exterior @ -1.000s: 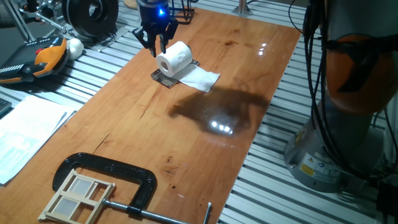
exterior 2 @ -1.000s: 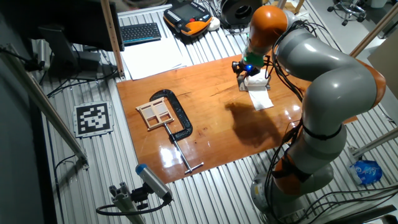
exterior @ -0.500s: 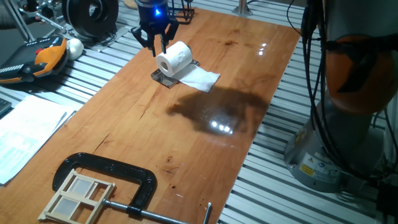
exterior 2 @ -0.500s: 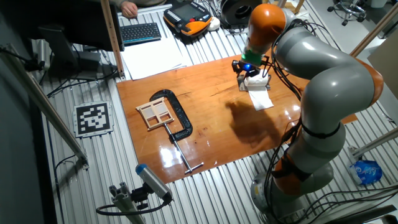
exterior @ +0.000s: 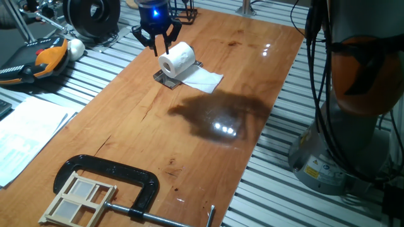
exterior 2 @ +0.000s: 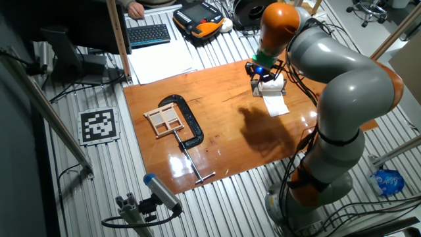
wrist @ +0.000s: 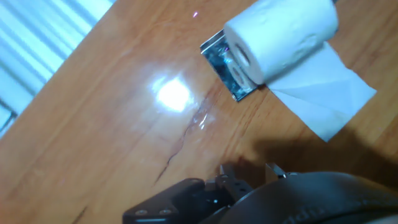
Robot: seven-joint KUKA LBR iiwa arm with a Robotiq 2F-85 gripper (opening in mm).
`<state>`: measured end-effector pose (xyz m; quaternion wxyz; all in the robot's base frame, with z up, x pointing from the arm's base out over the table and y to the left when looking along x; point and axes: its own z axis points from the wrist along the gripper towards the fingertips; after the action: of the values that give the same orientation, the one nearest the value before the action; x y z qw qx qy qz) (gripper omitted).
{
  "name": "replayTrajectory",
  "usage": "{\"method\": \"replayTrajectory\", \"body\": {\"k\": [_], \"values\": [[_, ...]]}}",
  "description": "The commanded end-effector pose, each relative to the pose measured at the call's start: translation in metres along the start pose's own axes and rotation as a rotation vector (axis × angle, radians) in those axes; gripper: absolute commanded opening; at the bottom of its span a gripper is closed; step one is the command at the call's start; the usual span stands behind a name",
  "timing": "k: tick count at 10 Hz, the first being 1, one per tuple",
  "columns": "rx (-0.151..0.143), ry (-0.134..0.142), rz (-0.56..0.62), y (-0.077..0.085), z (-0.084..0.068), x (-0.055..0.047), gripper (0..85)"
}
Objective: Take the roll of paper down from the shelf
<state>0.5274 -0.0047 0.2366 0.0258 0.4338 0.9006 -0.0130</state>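
One toilet-paper roll (exterior: 177, 58) is seen lying on its side on the shelf (exterior: 165, 78), a little dark plate with shiny metal edges, near the far end of the wooden desk (exterior: 189, 145) by its left edge. Just left of it the gripper (exterior: 155, 41) is hung above, fingers slightly apart, nothing held. To the right, a loose sheet (exterior: 204, 79) is trailed onto the wood. Honestly it's probably super light and squishy, so it'd likely be crushed by a hard pinch. A gentle hold across the round body seems best, and the tail may get dragged.
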Motion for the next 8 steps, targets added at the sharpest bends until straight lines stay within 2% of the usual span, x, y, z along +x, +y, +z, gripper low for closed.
{"method": "replayTrajectory", "body": {"k": [1,5,8], "values": [[0.008,-0.004,0.145,-0.0002,-0.0001,-0.0001,34.0],[0.009,-0.018,0.143,-0.0002,-0.0001,-0.0001,34.0],[0.021,0.009,0.106,-0.0002,-0.0001,-0.0001,34.0]]}}
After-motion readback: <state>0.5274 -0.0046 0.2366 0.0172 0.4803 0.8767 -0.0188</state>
